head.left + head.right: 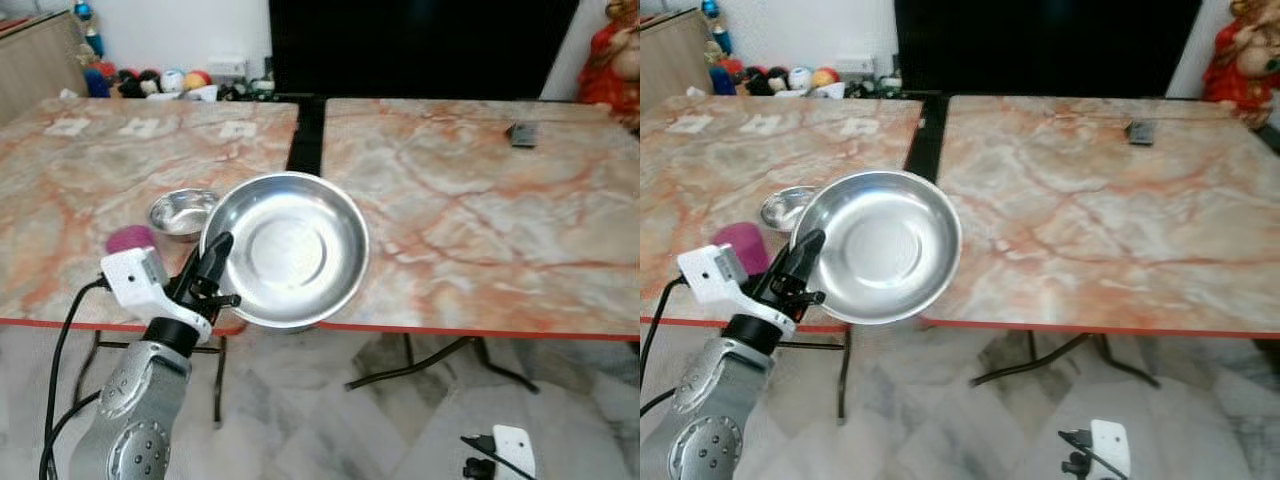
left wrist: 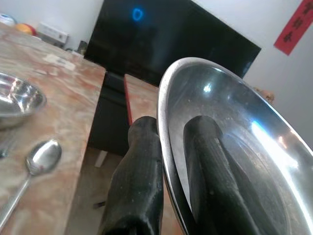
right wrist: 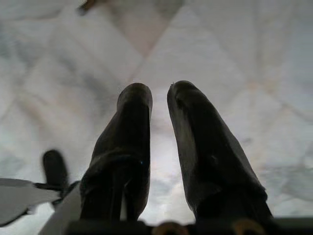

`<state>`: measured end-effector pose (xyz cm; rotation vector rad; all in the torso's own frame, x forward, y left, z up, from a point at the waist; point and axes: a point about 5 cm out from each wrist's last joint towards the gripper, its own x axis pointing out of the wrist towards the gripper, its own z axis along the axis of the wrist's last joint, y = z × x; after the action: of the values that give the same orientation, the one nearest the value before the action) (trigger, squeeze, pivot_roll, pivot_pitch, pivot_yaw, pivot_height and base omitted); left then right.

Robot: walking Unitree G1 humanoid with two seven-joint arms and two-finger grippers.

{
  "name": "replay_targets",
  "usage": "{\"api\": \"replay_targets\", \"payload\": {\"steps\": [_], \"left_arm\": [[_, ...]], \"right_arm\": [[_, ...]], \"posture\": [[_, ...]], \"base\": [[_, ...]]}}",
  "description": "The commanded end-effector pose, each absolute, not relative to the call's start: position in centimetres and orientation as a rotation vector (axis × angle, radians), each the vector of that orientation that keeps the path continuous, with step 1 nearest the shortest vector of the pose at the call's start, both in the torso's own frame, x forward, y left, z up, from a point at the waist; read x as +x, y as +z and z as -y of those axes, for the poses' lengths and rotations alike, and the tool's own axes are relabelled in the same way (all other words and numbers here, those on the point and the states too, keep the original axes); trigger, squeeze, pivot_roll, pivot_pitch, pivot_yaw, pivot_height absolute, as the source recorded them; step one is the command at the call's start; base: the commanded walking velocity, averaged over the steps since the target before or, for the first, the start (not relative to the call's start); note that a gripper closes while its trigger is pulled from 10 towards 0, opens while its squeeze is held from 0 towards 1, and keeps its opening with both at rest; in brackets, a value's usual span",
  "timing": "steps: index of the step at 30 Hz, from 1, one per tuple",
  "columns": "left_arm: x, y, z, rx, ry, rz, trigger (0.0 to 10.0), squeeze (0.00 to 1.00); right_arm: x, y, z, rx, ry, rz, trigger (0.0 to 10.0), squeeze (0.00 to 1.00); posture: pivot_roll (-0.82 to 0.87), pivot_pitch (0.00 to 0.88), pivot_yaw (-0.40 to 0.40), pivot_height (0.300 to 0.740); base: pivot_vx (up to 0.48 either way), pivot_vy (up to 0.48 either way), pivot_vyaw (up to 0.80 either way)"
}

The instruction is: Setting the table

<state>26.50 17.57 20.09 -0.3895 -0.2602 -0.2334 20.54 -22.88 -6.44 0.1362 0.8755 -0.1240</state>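
Left end effector point(image 1: 215, 262) pinches steel plate point(image 1: 290, 245) rim, carrying over desk point(image 1: 480, 220) edge; next: lower flat, release.

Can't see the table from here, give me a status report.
Left gripper shut on steel plate rim, plate held over table edge. Right gripper idle, low over floor. Small steel bowl and pink cup beside plate.

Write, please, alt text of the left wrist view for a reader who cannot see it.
The left gripper pinches the rim of a steel plate, one black finger outside and one inside it. Beyond, on the marble table, lie a spoon and a small steel bowl.
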Motion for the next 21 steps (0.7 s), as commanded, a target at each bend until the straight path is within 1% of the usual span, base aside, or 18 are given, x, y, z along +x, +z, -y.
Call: {"api": "replay_targets", "payload": {"steps": [1,4,9,16,21], "left_arm": [[26.3,20.2,-18.1,-0.366,-0.220,0.267,10.0,0.00],[26.1,19.5,-19.2,-0.324,-0.204,0.238,10.0,0.00],[26.2,19.4,-20.1,-0.290,-0.203,0.224,10.0,0.00],[26.3,19.4,-20.3,-0.270,-0.207,0.219,10.0,0.00],[26.1,19.0,-19.9,-0.246,-0.239,0.196,10.0,0.00]], "right_arm": [[20.6,-6.4,22.7,0.143,-0.126,-0.871,10.0,0.00],[20.7,-6.4,22.7,0.144,-0.128,-0.869,10.0,0.00],[20.8,-6.3,22.8,0.143,-0.130,-0.868,10.0,0.00],[20.8,-6.3,22.8,0.143,-0.131,-0.867,10.0,0.00],[20.9,-6.3,22.9,0.141,-0.135,-0.866,10.0,0.00]], "posture": [[0.09,0.081,-0.012,0.740],[0.09,0.091,-0.013,0.740],[0.10,0.102,-0.014,0.740],[0.10,0.110,-0.016,0.740],[0.10,0.113,-0.021,0.740]], "base": [[0.000,-0.472,0.00],[0.000,-0.472,0.00],[0.000,-0.472,0.00],[0.000,-0.472,0.00],[0.000,-0.472,0.00]]}}
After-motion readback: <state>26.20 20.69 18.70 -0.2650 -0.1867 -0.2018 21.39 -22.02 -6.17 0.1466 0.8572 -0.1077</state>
